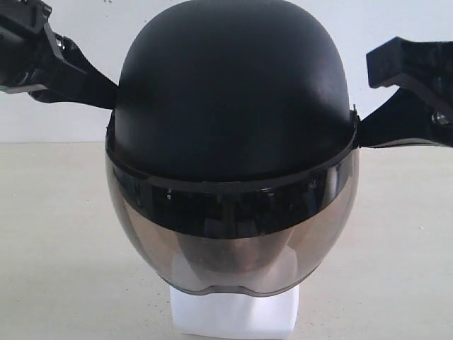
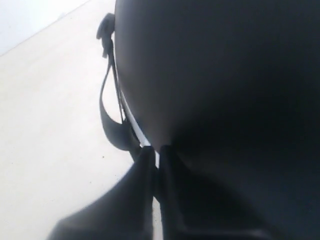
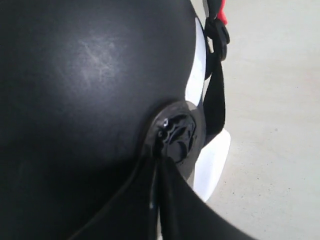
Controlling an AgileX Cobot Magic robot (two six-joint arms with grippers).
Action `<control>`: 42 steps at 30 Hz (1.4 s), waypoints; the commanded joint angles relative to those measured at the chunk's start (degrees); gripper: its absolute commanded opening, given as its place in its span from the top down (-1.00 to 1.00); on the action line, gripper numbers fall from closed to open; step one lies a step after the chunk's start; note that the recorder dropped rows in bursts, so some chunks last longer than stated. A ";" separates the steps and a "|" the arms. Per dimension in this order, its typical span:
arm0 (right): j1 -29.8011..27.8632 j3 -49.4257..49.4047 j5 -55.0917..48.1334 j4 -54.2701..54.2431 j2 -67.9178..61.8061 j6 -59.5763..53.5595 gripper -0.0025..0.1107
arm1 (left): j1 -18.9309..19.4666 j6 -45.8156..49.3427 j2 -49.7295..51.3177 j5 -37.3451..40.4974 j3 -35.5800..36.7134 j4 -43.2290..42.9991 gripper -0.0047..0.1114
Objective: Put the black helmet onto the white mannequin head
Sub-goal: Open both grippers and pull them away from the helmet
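A pale beige, faintly speckled bench (image 1: 56, 248) carries the scene, and a plain white wall (image 1: 403, 21) rises behind it. In the middle we find the matte black open-face helmet (image 1: 233, 92), with its smoky tinted curved visor (image 1: 233, 248) turned toward the exterior camera.

Two black arms reach in from either side of the helmet and meet it at its flanks. The left gripper (image 2: 156, 150) presses against the helmet's lower rim. Its jaws are closed without gripping it, their tips against the helmet's side, with only a sliver of light edge showing between them. The right gripper (image 3: 157, 155) sits at the round visor pivot (image 3: 175, 132) on the opposite flank. Its jaws are likewise drawn almost together and press their tips against the helmet's side there.

A loose black webbing strap (image 2: 107, 117) hangs from the rim beside the left gripper and ends in a dark buckle (image 2: 106, 30). On the right gripper's side a second black strap (image 3: 215, 95) drops beside the helmet from a black clip (image 3: 218, 32) with a bit of red above it. The helmet's dark shell blocks most of both wrist views.

The helmet sits over the glossy white mannequin head (image 1: 233, 319), covering crown and face. Through the visor we make out only a dim, brownish face shape. Below the visor's lower edge the squarish white neck base stands on the bench, directly under the helmet.
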State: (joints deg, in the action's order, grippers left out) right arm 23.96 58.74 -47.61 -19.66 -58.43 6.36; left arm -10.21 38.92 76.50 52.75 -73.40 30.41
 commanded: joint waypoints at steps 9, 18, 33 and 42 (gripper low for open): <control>0.06 -0.28 -0.67 1.00 4.91 0.90 0.96 | -0.21 -0.54 0.85 0.37 -1.16 1.24 0.84; 0.06 -0.28 -0.95 3.75 6.50 2.69 0.96 | -0.21 -2.76 -1.23 3.20 -1.16 -3.99 0.84; 0.06 -0.28 -7.59 4.83 6.50 2.21 0.96 | -0.33 -7.96 -17.68 5.45 2.39 -5.90 0.84; 0.06 -0.28 -7.47 4.83 6.50 2.11 0.96 | -0.33 -12.44 -27.23 7.03 11.62 -3.44 0.84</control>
State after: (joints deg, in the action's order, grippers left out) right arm 23.96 58.74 -54.99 -15.21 -52.20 8.99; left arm -10.21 27.97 51.51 58.78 -63.92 25.64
